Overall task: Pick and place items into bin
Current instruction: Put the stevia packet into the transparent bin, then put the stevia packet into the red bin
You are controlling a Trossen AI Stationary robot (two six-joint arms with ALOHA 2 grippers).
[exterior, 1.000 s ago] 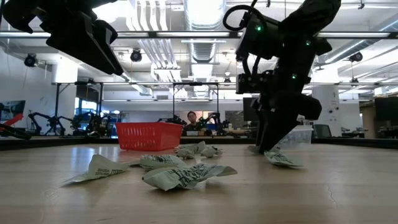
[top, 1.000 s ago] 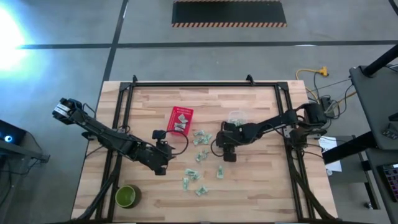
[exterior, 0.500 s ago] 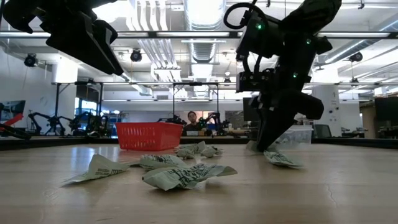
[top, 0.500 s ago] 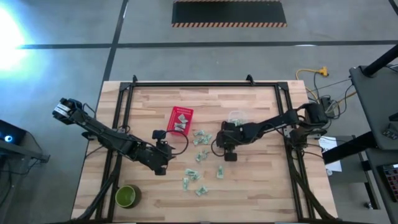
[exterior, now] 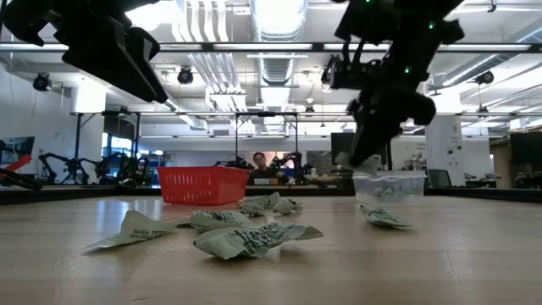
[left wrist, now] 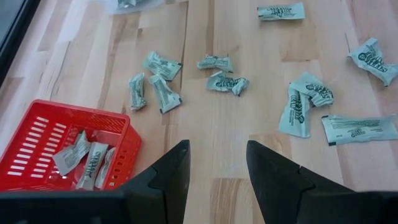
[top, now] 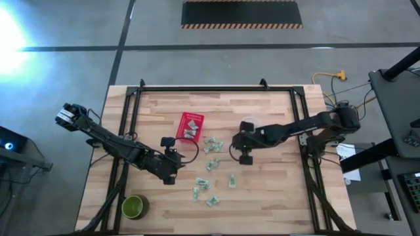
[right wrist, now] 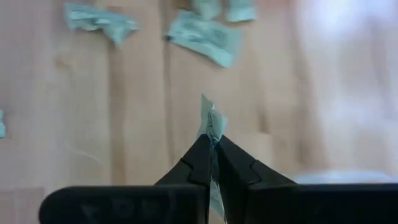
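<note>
Several small pale green-and-white packets (top: 213,145) lie flat on the wooden table between the arms; they also show as packets (left wrist: 224,81) in the left wrist view and as crumpled packets (exterior: 246,239) in the low view. A red basket (top: 190,126) stands on the table with a few packets inside (left wrist: 84,157). My right gripper (top: 244,158) hangs above the table right of the pile, shut on one packet. My left gripper (left wrist: 217,149) is open, high above the table beside the basket (left wrist: 56,140), touching nothing. My right gripper (right wrist: 211,140) pinches one packet between its two fingertips. The packet's upper edge (right wrist: 210,118) sticks out past the tips. The packet (exterior: 345,159) is lifted clear of the table.
A round green bowl (top: 134,207) stands near the table's near-left corner. A clear plastic tub (top: 248,122) sits on the table just beyond the right gripper, seen as the tub (exterior: 389,186) in the low view. Black frame rails run along the table's left, right and far sides.
My right gripper has risen from the table top with the packet shut between its fingers, lifting it clear, and has drifted slightly toward the far edge. The other packets and the left arm have stayed where they were.
</note>
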